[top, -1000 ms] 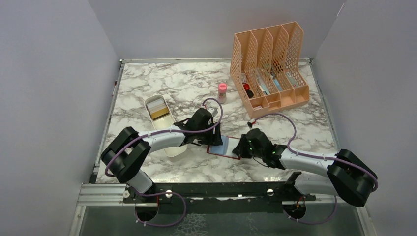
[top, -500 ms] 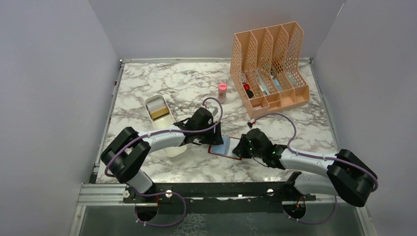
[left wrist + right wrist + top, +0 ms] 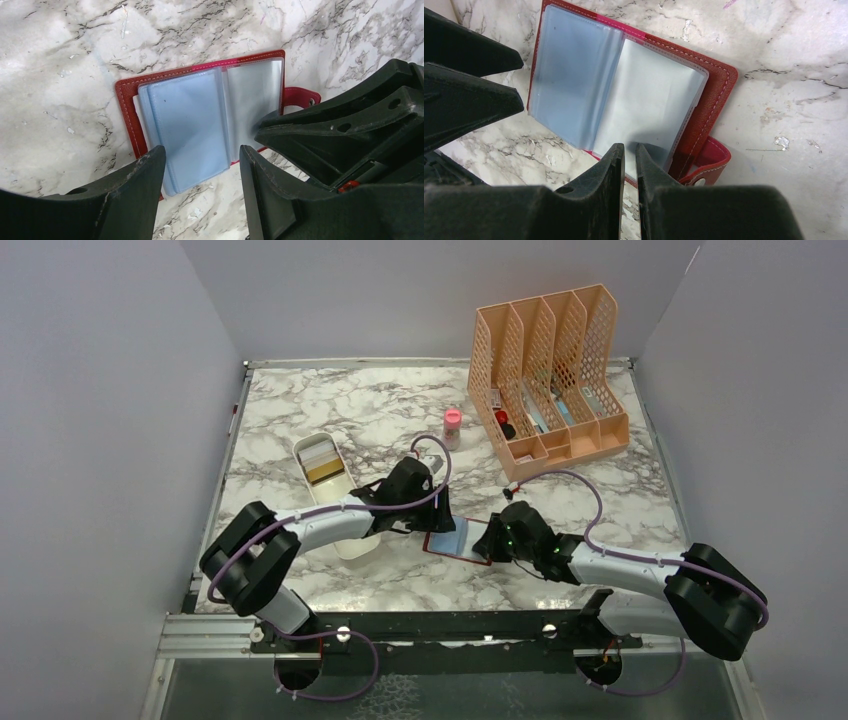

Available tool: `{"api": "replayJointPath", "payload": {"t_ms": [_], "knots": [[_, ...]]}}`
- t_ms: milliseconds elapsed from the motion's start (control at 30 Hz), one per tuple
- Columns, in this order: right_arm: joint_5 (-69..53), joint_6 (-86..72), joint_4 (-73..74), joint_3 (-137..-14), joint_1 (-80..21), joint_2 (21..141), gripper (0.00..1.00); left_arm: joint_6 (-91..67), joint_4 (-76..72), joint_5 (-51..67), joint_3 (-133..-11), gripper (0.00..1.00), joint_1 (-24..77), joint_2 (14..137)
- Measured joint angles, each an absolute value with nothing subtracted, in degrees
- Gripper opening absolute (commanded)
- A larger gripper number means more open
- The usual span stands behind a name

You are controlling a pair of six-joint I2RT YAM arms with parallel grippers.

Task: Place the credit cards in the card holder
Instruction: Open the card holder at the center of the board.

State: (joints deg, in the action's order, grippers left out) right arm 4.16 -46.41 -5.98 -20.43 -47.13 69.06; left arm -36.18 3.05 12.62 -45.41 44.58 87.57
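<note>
Red stitched card holder [image 3: 200, 107], spread open and flat on the grey-veined marble tabletop [image 3: 330, 410], directly beneath both sets of jaws. Clear plastic sleeves fanned to either side of the spine, with the snap tab poking out past the right-hand cover.

Left-hand sleeves framed in the gap of the left gripper [image 3: 199, 159], which hangs just above the near edge, jaws spread wide and holding nothing. Blue tint on that side; cannot tell whether from a card inside or only stacked plastic.

Right-hand sleeve under the right gripper [image 3: 630, 150], jaws drawn nearly together on its near edge, apparently pressing down on it and keeping the holder from folding shut.

Compared with a second ago, hardly any shift in the holder itself and none to speak of in the right arm. Only a slight drawing back of the left arm, elbow and wrist eased toward its own side.

Taken as a judgement: holder now pinned open and ready, left gripper freed to fetch. No card in either gripper, so filling not yet visibly under way.

Out beyond the outer side of the left jaws, partly under that forearm, a long white tray [image 3: 301, 452] with a stack of pale and yellowish cards [image 3: 322, 466], probably the supply. Next move likely a reach there, with the right gripper kept as is.
</note>
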Motion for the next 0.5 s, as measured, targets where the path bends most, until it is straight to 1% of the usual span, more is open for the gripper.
{"api": "replayJointPath", "payload": {"t_ms": [500], "knots": [[4.16, -46.41, -5.98, -20.43, -47.13, 69.06, 0.19, -36.21, 1.65, 13.72, -45.39, 0.59, 44.58, 90.04]]}}
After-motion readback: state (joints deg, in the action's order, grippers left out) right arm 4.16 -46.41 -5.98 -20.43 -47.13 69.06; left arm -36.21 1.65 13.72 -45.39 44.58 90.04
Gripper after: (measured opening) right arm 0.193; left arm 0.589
